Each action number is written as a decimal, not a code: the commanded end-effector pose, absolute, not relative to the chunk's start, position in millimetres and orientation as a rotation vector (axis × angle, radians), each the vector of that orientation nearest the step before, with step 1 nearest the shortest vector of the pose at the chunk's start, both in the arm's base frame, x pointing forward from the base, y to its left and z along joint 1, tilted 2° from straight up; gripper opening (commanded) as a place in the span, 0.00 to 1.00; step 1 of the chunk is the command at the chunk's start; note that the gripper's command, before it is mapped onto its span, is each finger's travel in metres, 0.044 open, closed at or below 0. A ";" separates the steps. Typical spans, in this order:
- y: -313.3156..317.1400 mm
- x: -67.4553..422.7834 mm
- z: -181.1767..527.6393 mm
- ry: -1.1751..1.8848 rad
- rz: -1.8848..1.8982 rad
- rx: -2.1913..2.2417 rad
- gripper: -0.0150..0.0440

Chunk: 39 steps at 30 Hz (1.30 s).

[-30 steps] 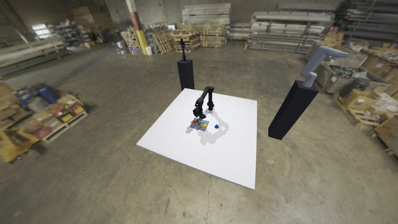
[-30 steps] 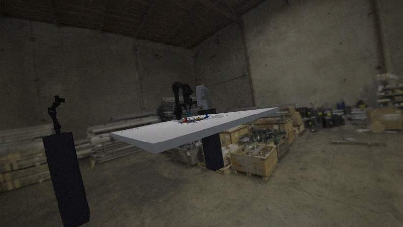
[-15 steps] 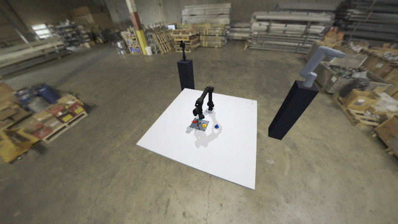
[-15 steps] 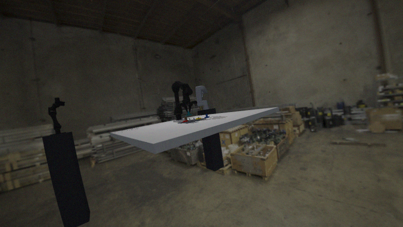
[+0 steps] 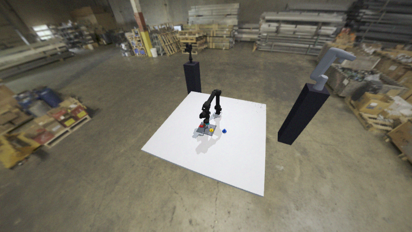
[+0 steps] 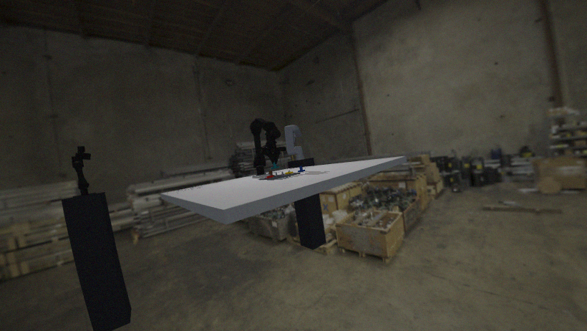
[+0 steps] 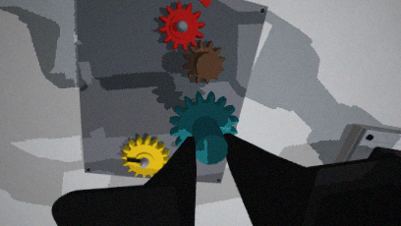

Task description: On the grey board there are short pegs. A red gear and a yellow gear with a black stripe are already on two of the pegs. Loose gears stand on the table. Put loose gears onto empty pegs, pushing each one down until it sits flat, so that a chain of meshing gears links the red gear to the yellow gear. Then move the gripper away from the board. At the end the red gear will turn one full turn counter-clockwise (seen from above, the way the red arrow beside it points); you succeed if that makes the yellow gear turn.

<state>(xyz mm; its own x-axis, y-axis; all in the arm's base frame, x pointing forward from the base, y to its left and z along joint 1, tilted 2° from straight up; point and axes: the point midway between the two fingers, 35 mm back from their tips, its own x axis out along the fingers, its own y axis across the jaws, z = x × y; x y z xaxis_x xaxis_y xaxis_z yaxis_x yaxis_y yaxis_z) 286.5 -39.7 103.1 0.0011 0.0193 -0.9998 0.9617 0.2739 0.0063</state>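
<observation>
My gripper (image 7: 208, 141) is shut on the handle of the teal gear (image 7: 203, 114) (image 6: 274, 165), which hangs above the grey board (image 7: 123, 113) (image 5: 200, 131). The red gear (image 7: 173, 33) (image 5: 200, 126) sits on its peg at one end of the board. The brown gear (image 7: 205, 65) (image 5: 204, 125) stands on the board right beside the red gear, their teeth close together. The yellow gear (image 7: 153, 153) (image 5: 211, 130) with its black stripe sits near the opposite edge. The teal gear and fingers hide part of the board, and no empty peg shows clearly in the wrist view.
A loose blue gear (image 5: 224, 131) (image 6: 301, 168) stands on the white table (image 5: 236, 161) beside the board, on the yellow gear's side. The arm's base (image 5: 218, 111) stands behind the board. Two dark pedestals bearing other arms stand beyond the table.
</observation>
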 end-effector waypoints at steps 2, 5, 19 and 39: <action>-40.2 287.0 103.2 1.296 -1.065 1.090 0.25; -40.2 287.0 103.2 1.296 -1.065 1.090 0.25; -39.6 286.9 93.5 1.341 -0.978 1.004 0.25; -39.1 287.4 63.5 1.288 -1.081 1.106 0.25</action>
